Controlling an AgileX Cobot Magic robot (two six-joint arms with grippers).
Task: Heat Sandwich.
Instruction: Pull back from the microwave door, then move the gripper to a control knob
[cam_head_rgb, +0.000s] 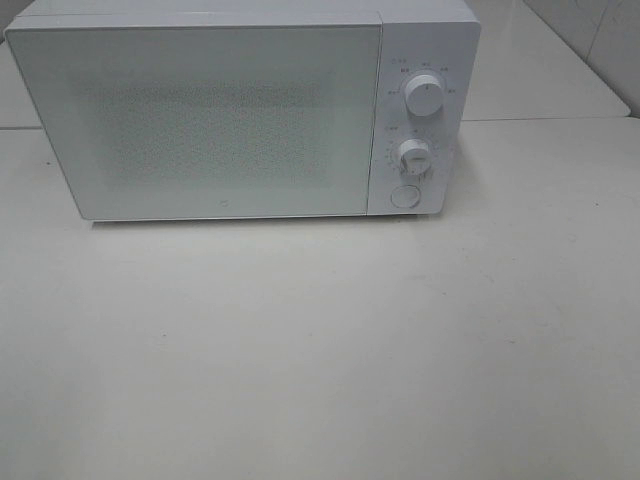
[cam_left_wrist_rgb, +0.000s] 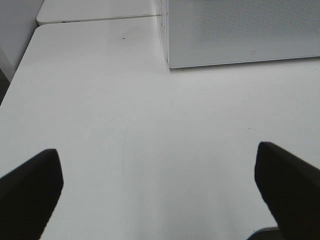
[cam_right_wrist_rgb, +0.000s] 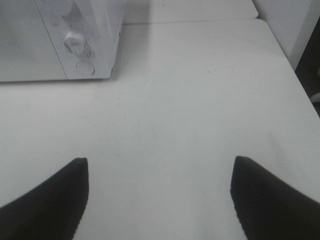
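In the exterior high view, a white microwave (cam_head_rgb: 200, 120) with its door shut is seen standing on the tabletop (cam_head_rgb: 300, 350). In the left wrist view, the left hand (cam_left_wrist_rgb: 157, 170) is held wide apart above the tabletop, gripping nothing. In the right wrist view, the right hand (cam_right_wrist_rgb: 160, 175) is likewise spread wide and empty. The sandwich is shown in no view, so its place relative to either hand cannot be told.

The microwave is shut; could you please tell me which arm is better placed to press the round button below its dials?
Right, probably. The round button sits on the microwave's right-hand panel and shows in the right wrist view, ahead of the open right end effector.
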